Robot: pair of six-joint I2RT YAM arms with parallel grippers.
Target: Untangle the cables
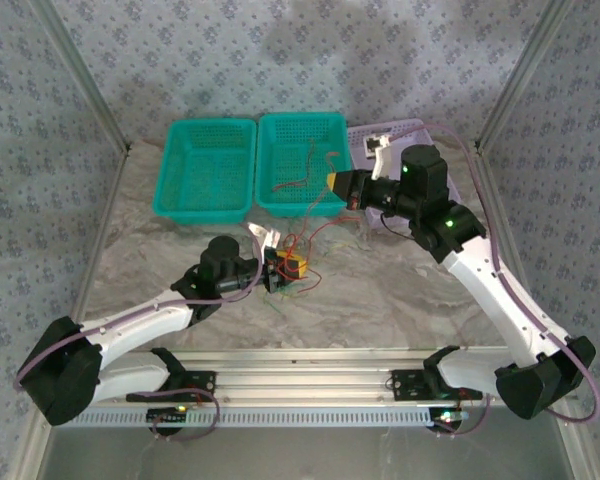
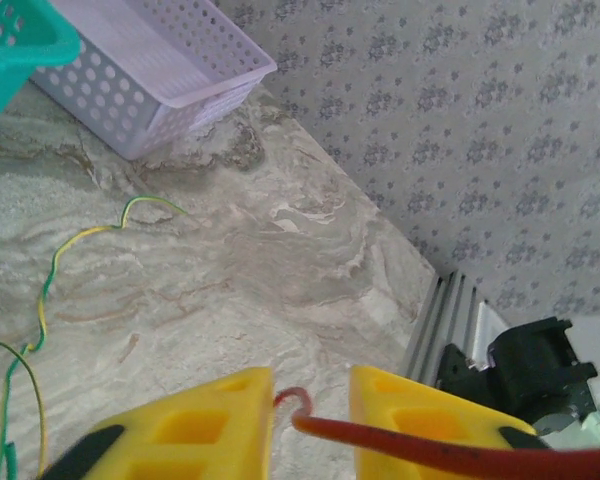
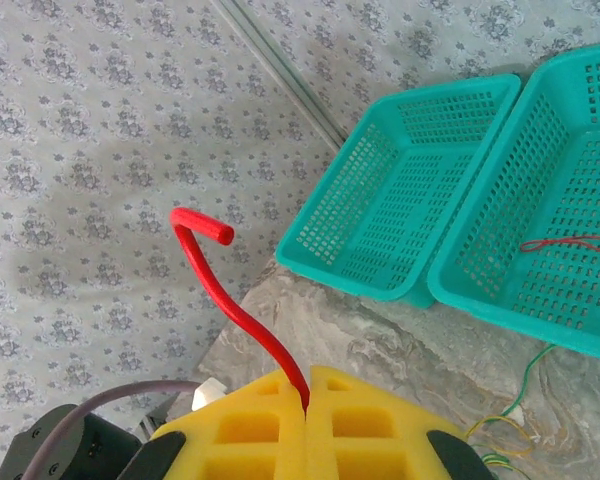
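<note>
Looks like the pull-one-strand-free step to me. The right gripper [image 3: 308,378] is squeezed shut on a red cable [image 3: 242,310]. Its hooked free end pokes up toward the upper left of the right wrist view. From the top, that gripper sits just right of centre, by the right edge of the right teal basket [image 1: 300,117].

The left gripper [image 2: 310,376] is down at the tangle [image 1: 292,268], centre of the top view, a bit below the baskets. Its jaws stand slightly apart, with a red strand [image 2: 380,438] lying in the gap at the bottom of the left wrist view. The gap looks wider than the strand, so I'd say it isn't pinched yet. Can't tell if it's the same cable the right one holds.

Next move, my guess: the left clamps down to anchor the bunch, then the right draws its cable away toward a basket. A slow pull is the way to go, since those curls look like they'd snag.

Counts:
- Two teal baskets [image 1: 212,122], side by side at upper centre.
- One lilac basket [image 1: 412,126], upper right behind the right arm.
- One second red cable [image 3: 570,242], lying in the right teal basket.
- Two green-yellow strands [image 2: 100,231], loose on the table [image 2: 280,250] at the left of the left wrist view.
- How many are in the tangle itself, no idea, they're too fine to count.
</note>
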